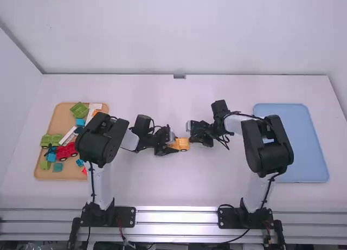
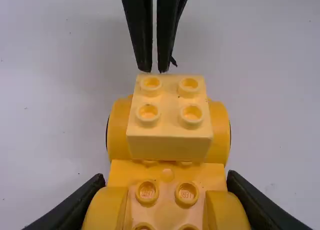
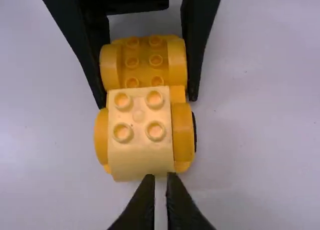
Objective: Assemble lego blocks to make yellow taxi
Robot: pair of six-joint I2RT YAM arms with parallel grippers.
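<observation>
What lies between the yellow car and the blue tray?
In the high view, the right arm hangs over that stretch, its gripper close to the yellow car; bare table lies around it, up to the blue tray.

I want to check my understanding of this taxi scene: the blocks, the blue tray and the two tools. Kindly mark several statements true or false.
1. The left tool holds a yellow wheeled body, on which a pale yellow block sits. True.
2. The pale yellow block has six studs on top. False: it has four.
3. The right tool has nothing between its fingers. True.
4. The red vehicle lies on the blue tray. False: the red vehicle lies on the brown board, and the blue tray is at the other side.
</observation>
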